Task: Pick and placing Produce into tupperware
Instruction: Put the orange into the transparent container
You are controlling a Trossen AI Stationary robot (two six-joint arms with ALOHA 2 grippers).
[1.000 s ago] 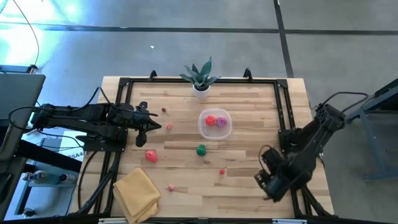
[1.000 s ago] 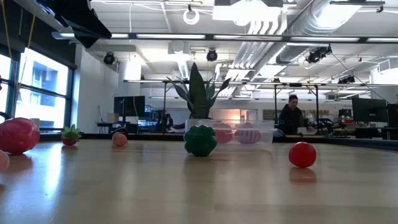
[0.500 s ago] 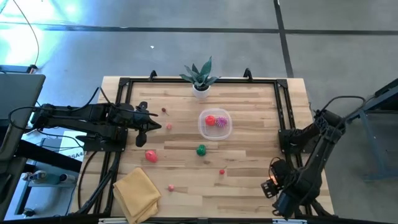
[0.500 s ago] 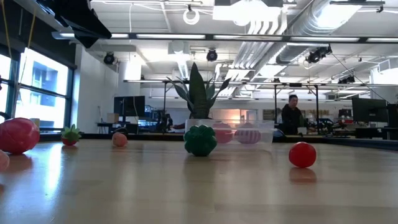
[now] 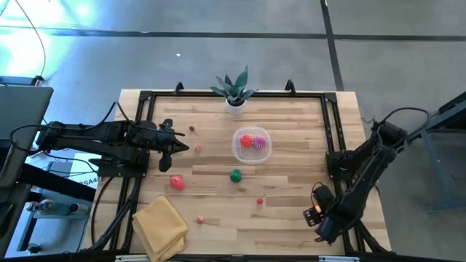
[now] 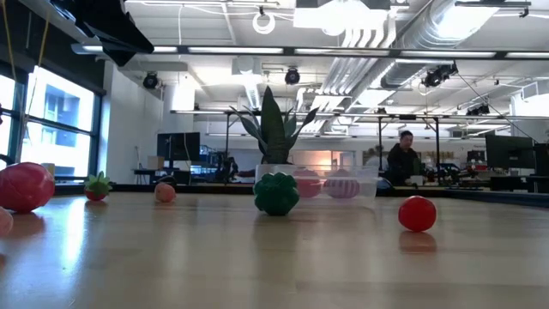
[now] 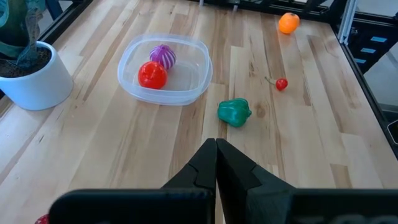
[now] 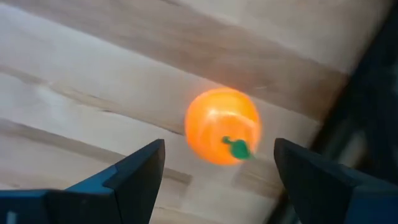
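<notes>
Orange fruit (image 8: 222, 126) lies just ahead of the right pincer's (image 8: 219, 180) spread fingers.

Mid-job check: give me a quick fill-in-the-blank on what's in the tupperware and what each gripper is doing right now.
The tupperware holds ____ pieces of produce.
The right gripper is open around the ____ fruit.
The left gripper has its fingers ____.
The loose piece nearest the tupperware is the ____ vegetable.

Missing words: two; orange; shut; green
</notes>
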